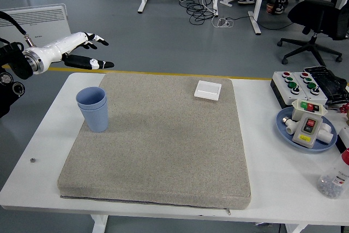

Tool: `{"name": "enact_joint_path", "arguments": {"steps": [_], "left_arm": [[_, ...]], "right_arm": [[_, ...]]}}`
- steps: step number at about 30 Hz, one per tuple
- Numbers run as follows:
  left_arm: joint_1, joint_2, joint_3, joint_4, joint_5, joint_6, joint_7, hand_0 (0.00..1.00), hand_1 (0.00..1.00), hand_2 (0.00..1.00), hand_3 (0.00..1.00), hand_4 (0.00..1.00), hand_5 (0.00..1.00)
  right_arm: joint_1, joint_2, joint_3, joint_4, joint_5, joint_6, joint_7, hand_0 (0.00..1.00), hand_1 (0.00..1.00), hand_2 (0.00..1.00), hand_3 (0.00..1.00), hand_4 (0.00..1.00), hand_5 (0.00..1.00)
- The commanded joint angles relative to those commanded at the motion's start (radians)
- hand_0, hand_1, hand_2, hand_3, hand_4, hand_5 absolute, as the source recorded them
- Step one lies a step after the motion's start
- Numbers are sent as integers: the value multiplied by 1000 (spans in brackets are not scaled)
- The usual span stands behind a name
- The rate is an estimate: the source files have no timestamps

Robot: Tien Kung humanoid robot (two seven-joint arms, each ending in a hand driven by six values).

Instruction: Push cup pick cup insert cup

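We list two nested blue plastic cups (92,109) upright on the grey felt mat's (163,145) left part; left hand (82,50) above, fingers spread, empty. We read no lettering.

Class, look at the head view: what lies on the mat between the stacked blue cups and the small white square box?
Nothing: in the head view, only bare grey mat stretches between the stacked blue cups and the white box.
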Motion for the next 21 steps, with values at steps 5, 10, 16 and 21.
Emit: {"name": "enact_joint_path", "arguments": {"steps": [5,10,16,21], "left_arm": [[63,5,-112,-68,-140,54,-27,561,586,597,528,657,479],[191,8,-280,-200,-325,88,64,530,558,559,515,615,513],[392,-27,-523,-378,-556,117,212,531,561,560,517,605,581],[544,-59,-715,-438,-707,117,217,550,569,568,520,603,757]], "right_arm": [[0,0,4,0,-4,0,0,680,595,604,587,131,542],[-3,0,6,0,-9,0,0,680,596,603,588,131,539],[-11,2,14,0,-21,1,-3,679,595,603,588,131,539],[-14,4,19,0,-29,1,-4,679,594,604,588,131,539]]}}
